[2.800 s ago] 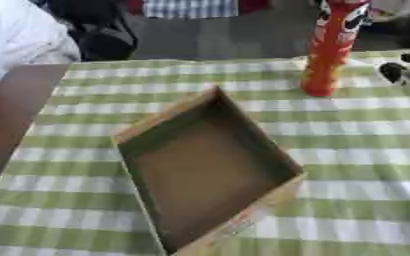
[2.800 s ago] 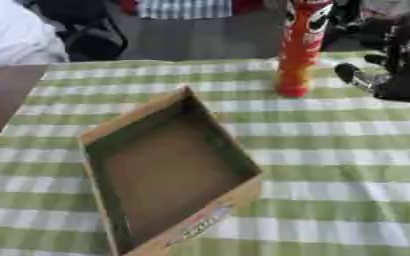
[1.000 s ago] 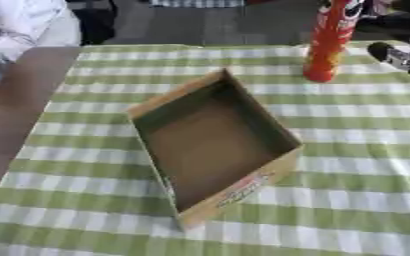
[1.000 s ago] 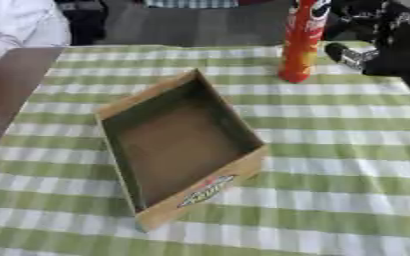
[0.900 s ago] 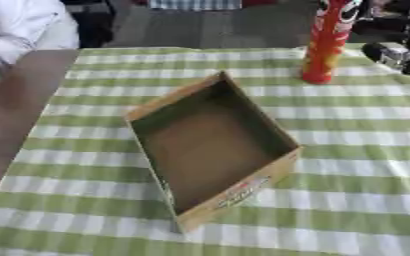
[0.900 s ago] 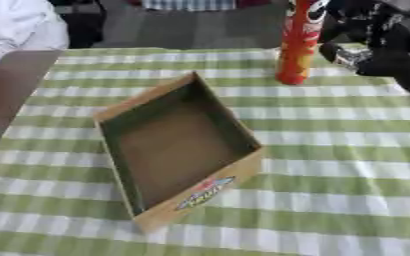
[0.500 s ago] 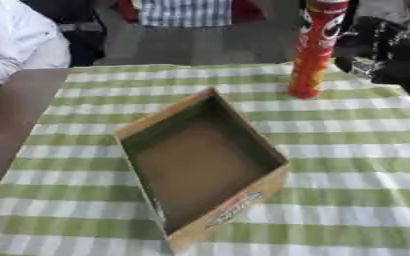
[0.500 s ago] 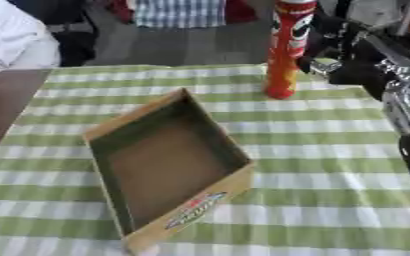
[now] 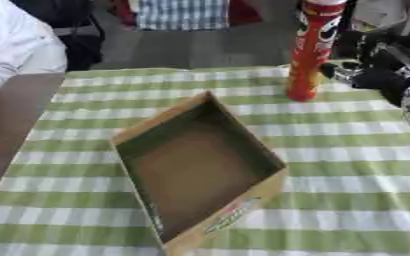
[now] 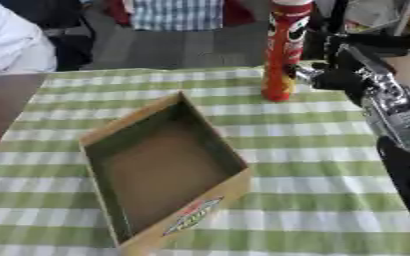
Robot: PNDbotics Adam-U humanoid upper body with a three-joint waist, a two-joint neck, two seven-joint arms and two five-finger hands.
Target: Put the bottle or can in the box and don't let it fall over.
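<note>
Right hand [image 10: 331, 75] is up at the far right of my view, black w/ silver joints, its arm running back along the right edge toward me. Fingers point left at the can; I can't tell whether they're straight or curled, they blur into a dark mass. Tips sit just beside the can's lower half, maybe touching, can't say for sure.

Just left of the hand stands the can [image 10: 282, 47], a tall red tube w/ a printed label, upright on the far part of the table. Its top runs out of the frame.

Nearer me and to the left of the hand, well apart from the can, lies the box [image 10: 160, 172]: open-top cardboard tray, turned at an angle, one side facing the can. Brown inside, a small printed logo on its near outer wall.

Everything rests on a green-and-white checked tablecloth [image 10: 322, 165]. Far left of the hand, a strip of bare brown table edge [image 9: 7, 130] shows past the cloth.

Left hand doesn't appear in either eye view.
</note>
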